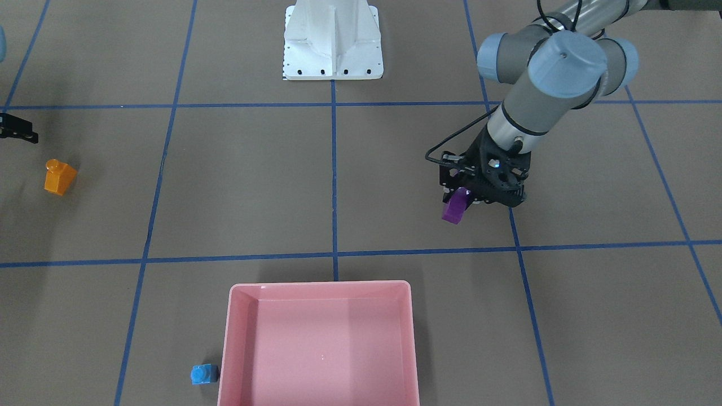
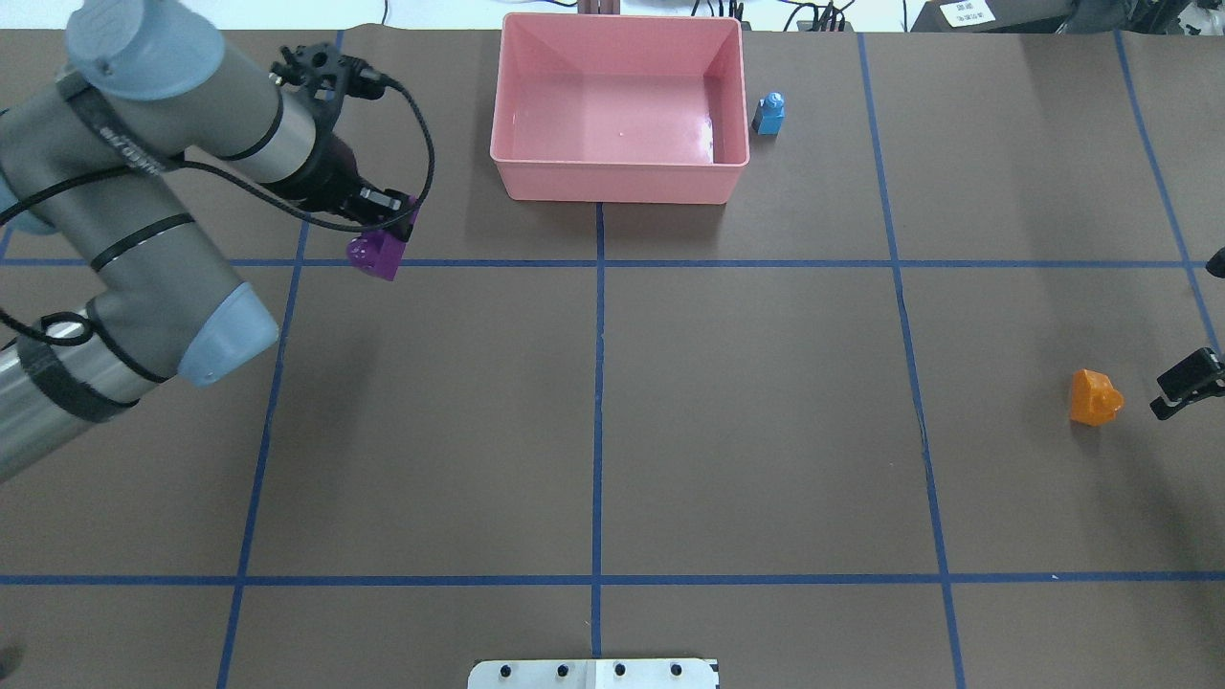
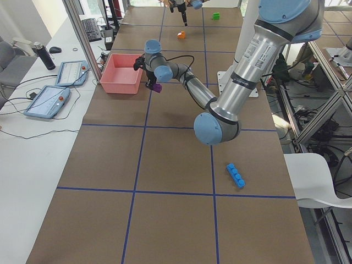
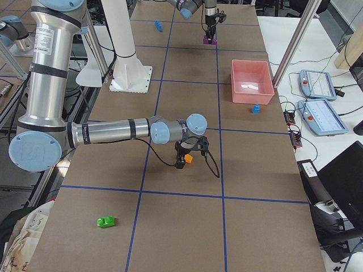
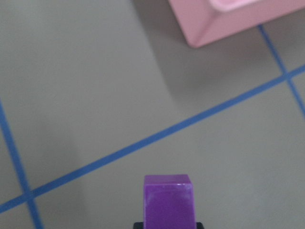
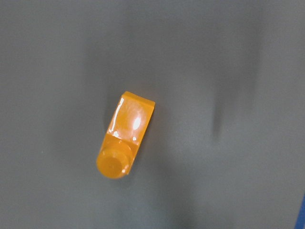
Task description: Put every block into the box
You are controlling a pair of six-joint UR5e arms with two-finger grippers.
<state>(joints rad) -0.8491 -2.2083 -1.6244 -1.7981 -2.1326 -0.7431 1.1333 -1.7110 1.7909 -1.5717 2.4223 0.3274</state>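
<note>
A brown surface (image 2: 746, 431) gridded with blue tape lines (image 2: 598, 383) carries a pink box (image 2: 612, 188) at the middle of its far edge, opposite the robot. A tiny light-blue cube (image 2: 769, 113) stands just beside the box, toward the right end. An orange sloped brick (image 2: 1094, 397) lies near the right edge. A bright green brick (image 4: 106, 221) sits toward the right near corner, a long light-blue four-stud brick (image 3: 235, 175) towards the left end. A white base plate (image 2: 593, 674) occupies the middle of the robot's edge.

Tiny cube (image 2: 768, 113) just right of box (image 2: 618, 187), sloped brick (image 2: 1094, 396) well apart — farther right.
</note>
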